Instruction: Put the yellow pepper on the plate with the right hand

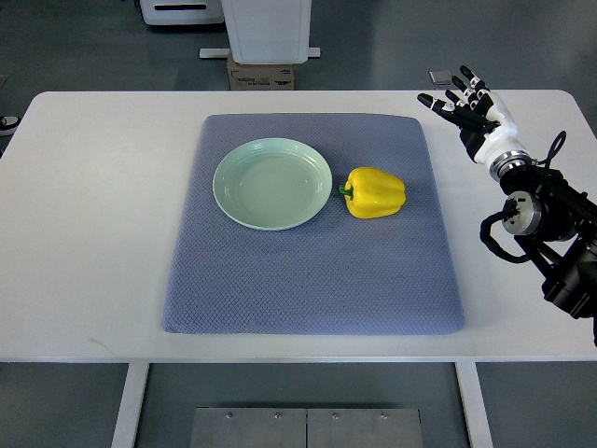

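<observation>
1. Black-and-white fingers are spread wide on the right hand [465,101]; nothing is held. The hand is seen over the far right corner of the white table [93,233], off the mat, with its fingertips pointed toward the far left.

2. Its arm is seen to enter from the picture's right edge, wrist and cabling trailing back toward the near right. No left hand is seen anywhere in the view.

3. From the hand, the yellow pepper [375,192] is found to the left and nearer the robot, well apart from the fingers. It is lying on its side on the grey quilted mat [312,271].

4. The pepper's long axis is judged to run roughly left-right across the picture: the green stem [345,191] is turned toward the left, the blunt lobed end toward the right, i.e. toward the hand's side.

5. The pale green plate [242,201] is set just beyond the stem end, close beside the pepper; whether rim and stem touch cannot be told. The plate is bare.

6. Judgement: the grasp is not yet begun. A reach leftward and toward the robot is called for, the blunt end being met first. Once lifted, only a short further carry to the left would be needed, hand, pepper and plate lying in that order.

7. Risk noted: the rounded pepper may roll on the soft mat if nudged sideways.
</observation>
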{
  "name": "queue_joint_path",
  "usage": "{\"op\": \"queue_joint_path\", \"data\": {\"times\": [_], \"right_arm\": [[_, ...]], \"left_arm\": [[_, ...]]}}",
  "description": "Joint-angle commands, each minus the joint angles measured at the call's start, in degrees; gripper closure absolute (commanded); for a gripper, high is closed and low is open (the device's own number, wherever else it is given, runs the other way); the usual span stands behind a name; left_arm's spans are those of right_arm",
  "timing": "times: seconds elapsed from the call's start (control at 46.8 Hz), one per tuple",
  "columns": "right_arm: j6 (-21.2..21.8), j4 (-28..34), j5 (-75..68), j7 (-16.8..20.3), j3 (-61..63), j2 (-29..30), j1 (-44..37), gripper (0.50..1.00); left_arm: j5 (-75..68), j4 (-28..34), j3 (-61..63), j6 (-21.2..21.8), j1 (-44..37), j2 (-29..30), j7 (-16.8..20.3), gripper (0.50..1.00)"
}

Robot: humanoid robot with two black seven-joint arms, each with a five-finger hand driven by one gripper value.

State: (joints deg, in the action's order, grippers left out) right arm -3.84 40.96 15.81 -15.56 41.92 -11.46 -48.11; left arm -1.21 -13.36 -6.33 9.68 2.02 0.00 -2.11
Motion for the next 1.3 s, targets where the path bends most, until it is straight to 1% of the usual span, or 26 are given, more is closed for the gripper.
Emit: {"op": "queue_joint_path", "data": {"times": [0.0,0.192,0.641,1.132,1.217,1.281], "right_arm": [[1.0,-0.1,0.0,0.0,0.0,-0.1,-0.2,0.500],[3.5,-0.1,-0.1,-0.1,0.1,-0.2,-0.5,0.500],[3.5,-0.1,-0.1,0.2,0.1,0.0,-0.4,0.500],[3.5,-1.8,0.0,-0.1,0.3,0.0,-0.1,0.500],[3.4,-1.8,0.0,-0.4,0.1,0.0,0.1,0.500],[3.5,-1.7,0.0,-1.2,0.0,0.0,0.2,0.500]], "left_arm": [[0.0,0.0,0.0,0.0,0.0,0.0,0.0,0.500],[0.0,0.0,0.0,0.0,0.0,0.0,0.0,0.500],[0.0,0.0,0.0,0.0,0.0,0.0,0.0,0.500],[0.0,0.0,0.0,0.0,0.0,0.0,0.0,0.500],[0.0,0.0,0.0,0.0,0.0,0.0,0.0,0.500],[0.0,0.0,0.0,0.0,0.0,0.0,0.0,0.500]]}}
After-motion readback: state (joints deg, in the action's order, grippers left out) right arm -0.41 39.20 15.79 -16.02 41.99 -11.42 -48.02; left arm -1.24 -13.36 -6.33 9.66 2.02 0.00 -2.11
